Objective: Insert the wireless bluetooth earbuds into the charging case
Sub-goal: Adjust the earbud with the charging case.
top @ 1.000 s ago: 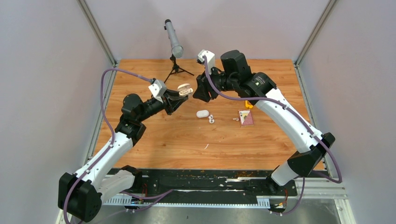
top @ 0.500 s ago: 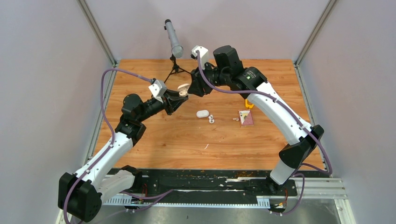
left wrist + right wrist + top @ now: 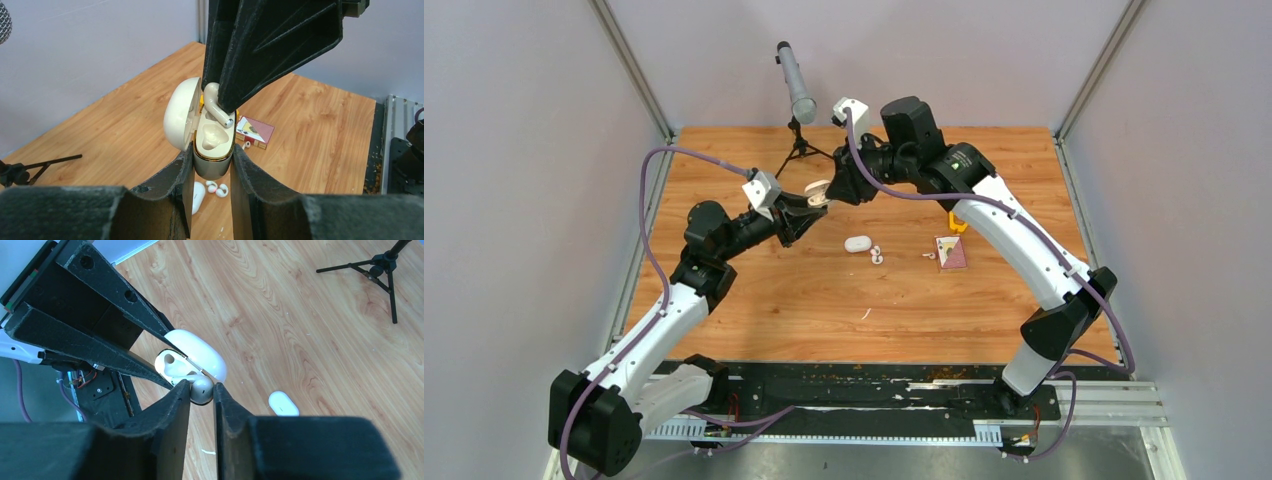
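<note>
The left fingers (image 3: pixel 182 175) are clamped tight on the lower half of the charging case (image 3: pixel 214 152), holding it well above the bench (image 3: pixel 824 300) with its lid (image 3: pixel 179 112) swung open to one side. The right fingers (image 3: pixel 176 405) are drawn narrow on a single cream earbud (image 3: pixel 214 101), which hangs tilted just over the case's open well, its metal-tipped stem reaching down to the rim on the side away from the lid. The step in hand looks like seating this earbud. To do it well, the stem probably needs to line up with the moulded hollow first, since it now slants across the opening instead of pointing into it. A small turn of the right wrist before any descent would likely help. The descent should be slow and straight along the well, because a sideways push could lever the case out of the left grasp or knock the lid. The right fingers straddle the earbud close to the case rim, so they may foul the rim before the earbud sits; releasing once it is partly in and letting it drop home seems safer than forcing it. A second case (image 3: pixel 857 243) and loose earbuds (image 3: pixel 876 253) lie on the bench below, well apart from this exchange.
</note>
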Controlling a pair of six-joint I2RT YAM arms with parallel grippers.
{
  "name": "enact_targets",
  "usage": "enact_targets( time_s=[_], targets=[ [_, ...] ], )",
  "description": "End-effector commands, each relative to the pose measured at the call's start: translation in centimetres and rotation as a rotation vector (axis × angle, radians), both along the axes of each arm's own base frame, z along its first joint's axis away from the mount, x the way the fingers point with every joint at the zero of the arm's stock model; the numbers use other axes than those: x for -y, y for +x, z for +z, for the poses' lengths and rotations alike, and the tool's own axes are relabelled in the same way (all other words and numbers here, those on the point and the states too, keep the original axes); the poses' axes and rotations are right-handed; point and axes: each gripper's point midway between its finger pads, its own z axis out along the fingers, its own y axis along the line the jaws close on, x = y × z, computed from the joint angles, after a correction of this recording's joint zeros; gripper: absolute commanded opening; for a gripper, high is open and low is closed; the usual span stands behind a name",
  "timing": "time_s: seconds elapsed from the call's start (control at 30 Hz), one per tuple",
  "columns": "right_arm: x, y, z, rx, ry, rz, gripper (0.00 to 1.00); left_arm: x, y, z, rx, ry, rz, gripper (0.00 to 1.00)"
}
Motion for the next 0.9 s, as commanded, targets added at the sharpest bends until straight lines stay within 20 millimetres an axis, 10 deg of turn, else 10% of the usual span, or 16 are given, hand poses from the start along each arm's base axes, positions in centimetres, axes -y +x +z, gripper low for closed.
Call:
enact_targets(
  time_s=[0.0,0.2,0.87],
  targets=[
    [-0.7,0.3,1.9,0.055,0.058,0.025,0.19,0.0,-0.2,0.9,0.044,-0.002,-0.011,0.00],
    [-0.4,0.2,2.2,0.079,0.059,0.020,0.06,-0.4,0.3,0.9,0.037,-0.005,0.026,0.00],
    [-0.2,-0.4,6.7,0.607,0.061,0.065,0.05,0.0,0.0,0.1,-0.027,-0.012,-0.003,0.00]
  ],
)
